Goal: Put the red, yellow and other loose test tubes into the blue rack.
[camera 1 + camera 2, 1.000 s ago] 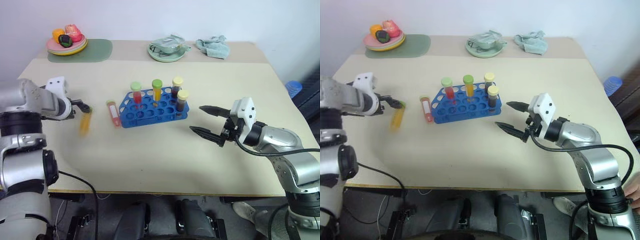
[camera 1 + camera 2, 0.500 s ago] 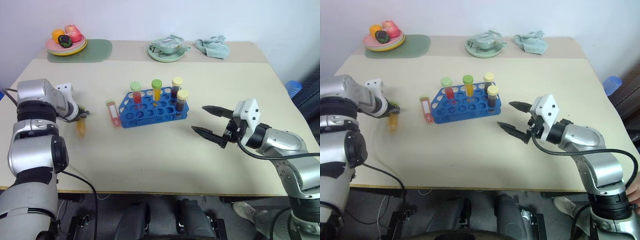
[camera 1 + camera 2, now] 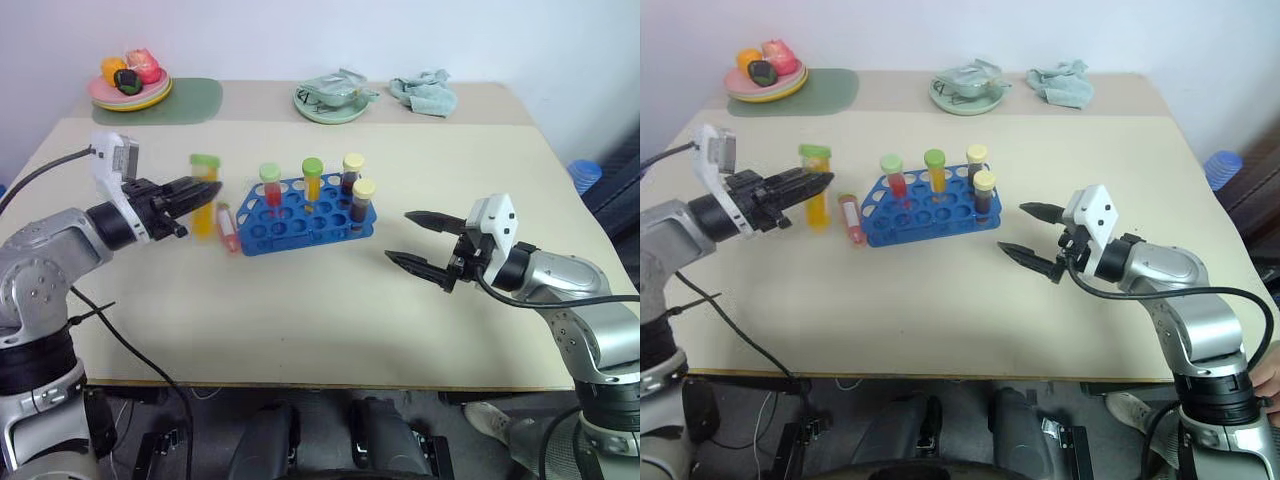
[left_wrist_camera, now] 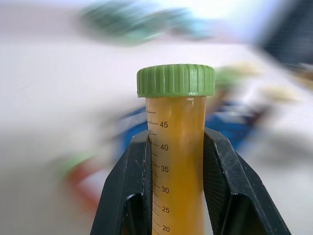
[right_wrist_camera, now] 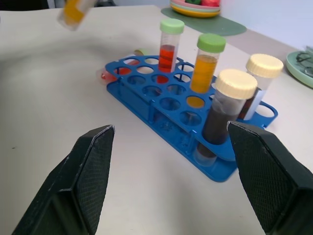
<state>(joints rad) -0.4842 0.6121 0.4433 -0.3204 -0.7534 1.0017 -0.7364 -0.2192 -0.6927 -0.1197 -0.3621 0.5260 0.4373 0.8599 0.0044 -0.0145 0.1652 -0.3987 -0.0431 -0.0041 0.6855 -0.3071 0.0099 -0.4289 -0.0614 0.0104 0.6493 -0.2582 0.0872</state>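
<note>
Four tubes stand in the blue rack [image 3: 308,212]; two remain loose.
My left gripper [image 3: 205,190] fingers clamp the yellow-orange tube [image 3: 204,195] beside the rack; right gripper [image 3: 412,241] fingers gape empty; a red tube [image 3: 228,226] lies alongside the rack.

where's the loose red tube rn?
The red tube lies flat on the table on the robot's left in the head views, against the left end of the blue rack, just right of the upright yellow tube in the left gripper.

A pink and yellow plate of toy food [image 3: 131,88] sits upper left on a dark green mat [image 3: 195,100]. A pale green dish [image 3: 330,103] and a crumpled teal cloth [image 3: 424,93] lie top centre on the beige table [image 3: 300,320].
</note>
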